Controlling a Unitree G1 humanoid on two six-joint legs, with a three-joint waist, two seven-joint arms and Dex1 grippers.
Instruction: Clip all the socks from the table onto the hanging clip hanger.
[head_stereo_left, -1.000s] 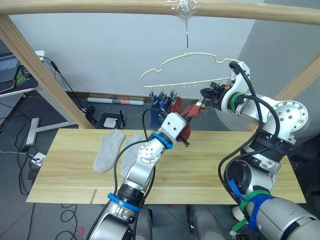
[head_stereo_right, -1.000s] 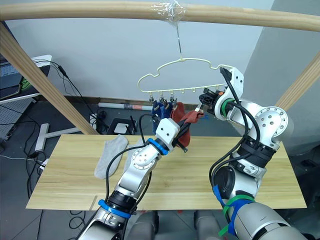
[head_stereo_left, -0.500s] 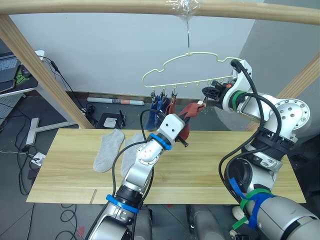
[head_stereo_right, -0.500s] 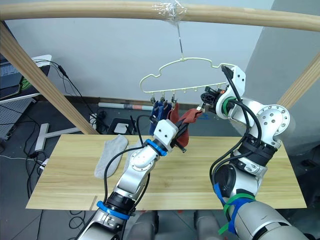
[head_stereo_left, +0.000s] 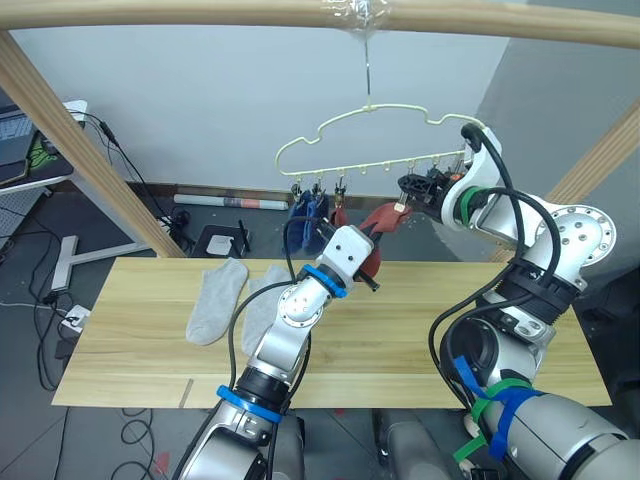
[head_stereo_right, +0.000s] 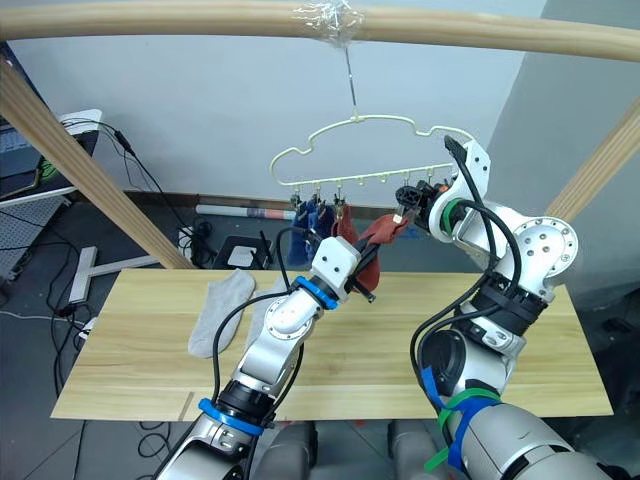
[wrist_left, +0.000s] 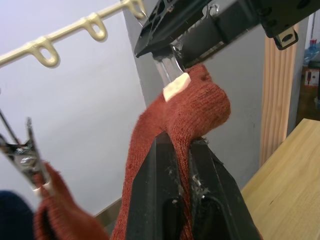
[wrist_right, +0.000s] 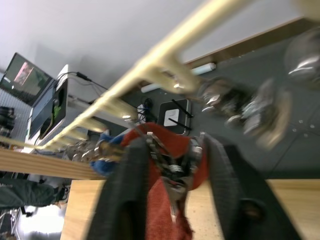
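- The clip hanger (head_stereo_left: 370, 140) is thin pale-yellow wire with a wavy top. Its hook hangs from a thick round wooden beam (head_stereo_left: 200, 12) wrapped in clear tape at that spot, and small metal clips hang in a row from loops along its lower bar.
- At the left end of that row hang two blue socks (head_stereo_left: 307, 208), with a rust red sock (head_stereo_left: 340, 214) just beside them, each held in a clip.
- A second rust red sock (wrist_left: 180, 117), of coarse ribbed knit, is stretched between the two hands below the hanger's right half.
- The left hand (wrist_left: 180, 150) has its two black fingers pressed together on a fold of this sock.
- The right hand (wrist_right: 172, 165) is opening its fingers around a metal clip (wrist_left: 169, 70); the clip's pale tip lies against the sock's upper edge.
- Two light grey socks (head_stereo_left: 218, 300), soft and flat, lie side by side on the left part of the worktop (head_stereo_left: 420, 340), which is made of light yellowish planks.
- A slanted wooden post (head_stereo_left: 80, 150) stands at each side of the frame. Behind are a white wall, cables and a power strip on the dark floor, and a laptop (head_stereo_left: 15, 135) on a side desk.
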